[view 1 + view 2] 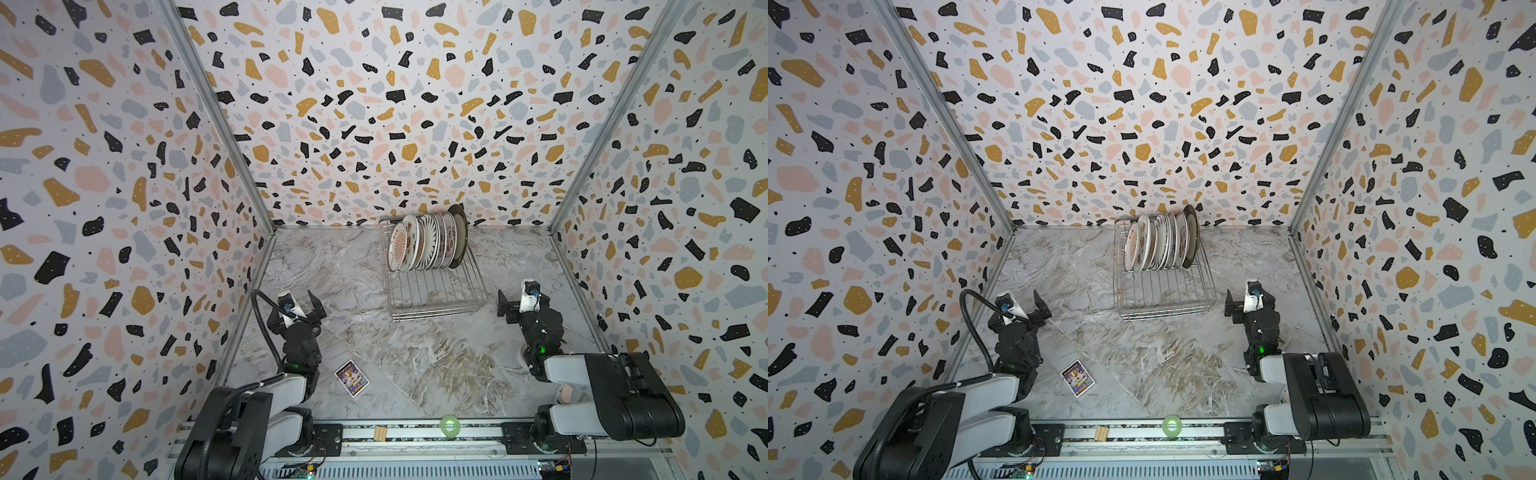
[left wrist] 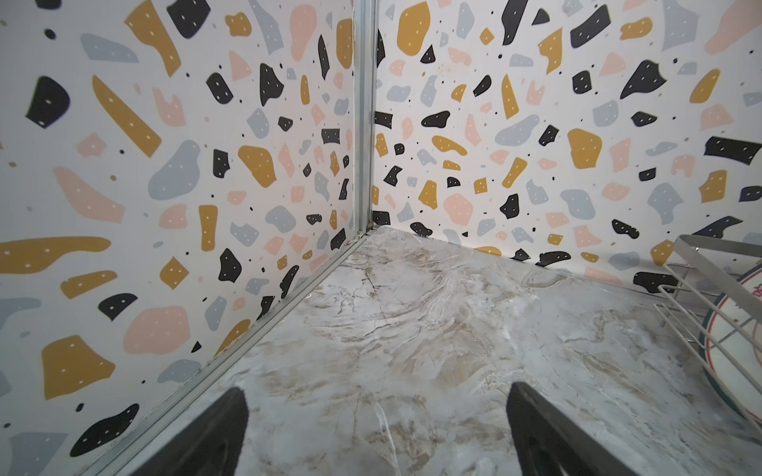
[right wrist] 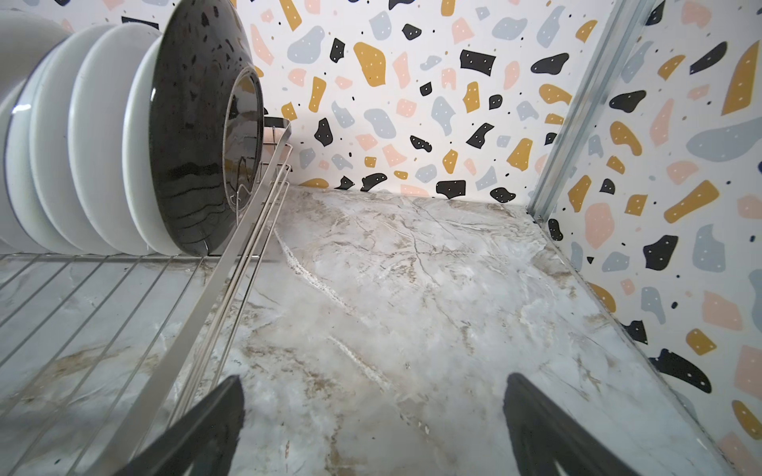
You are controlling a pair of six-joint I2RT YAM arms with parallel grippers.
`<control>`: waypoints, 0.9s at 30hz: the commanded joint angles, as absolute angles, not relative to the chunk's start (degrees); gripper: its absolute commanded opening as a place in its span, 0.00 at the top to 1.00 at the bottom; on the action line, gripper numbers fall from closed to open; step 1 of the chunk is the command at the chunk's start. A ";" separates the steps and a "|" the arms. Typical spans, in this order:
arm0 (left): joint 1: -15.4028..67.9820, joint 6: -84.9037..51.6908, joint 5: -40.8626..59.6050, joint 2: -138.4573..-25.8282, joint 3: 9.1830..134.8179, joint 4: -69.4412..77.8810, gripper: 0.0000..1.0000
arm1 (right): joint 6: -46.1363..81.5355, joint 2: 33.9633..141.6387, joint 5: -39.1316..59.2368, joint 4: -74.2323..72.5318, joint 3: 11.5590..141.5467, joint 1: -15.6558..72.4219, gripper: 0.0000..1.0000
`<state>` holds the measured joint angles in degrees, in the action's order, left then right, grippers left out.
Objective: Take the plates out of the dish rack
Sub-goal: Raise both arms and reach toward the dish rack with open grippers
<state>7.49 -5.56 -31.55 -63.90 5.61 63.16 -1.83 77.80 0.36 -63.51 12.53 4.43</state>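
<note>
The silver wire dish rack (image 1: 440,307) (image 1: 1167,309) stands at the back middle of the marble table. Several plates (image 1: 424,243) (image 1: 1158,243) stand upright in a row at its far end, mostly white with patterns; the rightmost one is dark-rimmed. My left gripper (image 1: 297,301) (image 1: 1021,303) hovers open and empty to the rack's front left. My right gripper (image 1: 517,297) (image 1: 1246,301) hovers open and empty just right of the rack's front corner. In the right wrist view the gripper (image 3: 373,379) is beside the rack's rim (image 3: 231,255), with the dark plate (image 3: 194,123) ahead. In the left wrist view the gripper (image 2: 377,391) is over bare marble, with the rack (image 2: 709,251) at the edge.
A small purple card (image 1: 352,378) lies on the table near the left arm. A green tape roll (image 1: 449,425) and a small wooden block (image 1: 380,432) sit on the front rail. Patterned walls close in the left, back and right sides.
</note>
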 commanded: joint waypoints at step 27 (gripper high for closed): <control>7.65 -47.04 2.78 -53.64 8.37 77.23 0.00 | 23.29 54.32 29.36 -49.57 23.14 4.14 0.01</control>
<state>7.57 -43.00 1.91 -53.98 10.31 66.83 20.43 54.28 24.49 -44.58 22.55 4.45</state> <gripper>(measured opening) 0.995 0.989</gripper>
